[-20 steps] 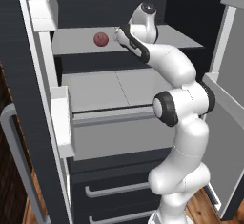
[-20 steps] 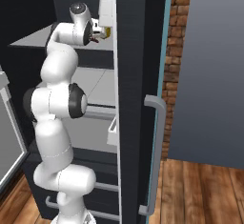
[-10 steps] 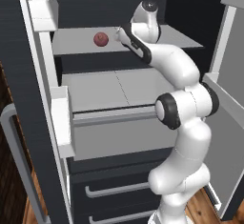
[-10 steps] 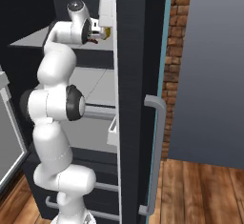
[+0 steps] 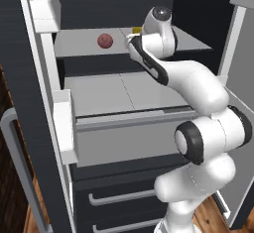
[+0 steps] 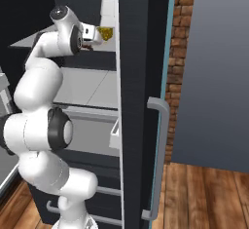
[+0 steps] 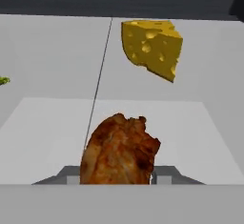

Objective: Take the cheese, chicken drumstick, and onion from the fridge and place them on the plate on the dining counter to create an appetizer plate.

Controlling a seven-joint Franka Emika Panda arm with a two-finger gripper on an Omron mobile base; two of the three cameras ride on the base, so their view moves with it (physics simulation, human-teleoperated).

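I'm looking into the fridge (image 5: 30, 103), which is standing open with its dark door (image 6: 141, 101) swung out on my right and the white door bins (image 5: 63, 128) hanging on the left side. The arm is reaching up and into the top light grey shelf (image 5: 84, 48), and the wider shelf below it (image 5: 114, 93) is lying bare above the drawers with bar handles (image 5: 119, 197).

The cheese (image 7: 151, 48) is sitting on that top shelf as a yellow wedge with holes, further in than the hand — in the right base view I'm seeing it as a yellow patch just past the hand, next to the door edge. The onion (image 5: 104, 40) is resting on the same shelf, off to the left of the arm and apart from it.

The gripper (image 7: 116, 178) is sitting around the chicken drumstick (image 7: 120, 152): the brown-orange piece is rising right between the two dark finger tips at the bottom of the hand view, and the jaws are standing partly closed against its sides — gripping it, as far as I'm seeing. A small green scrap (image 7: 4, 80) is peeking in at the left edge of the hand view; I can't tell what it is
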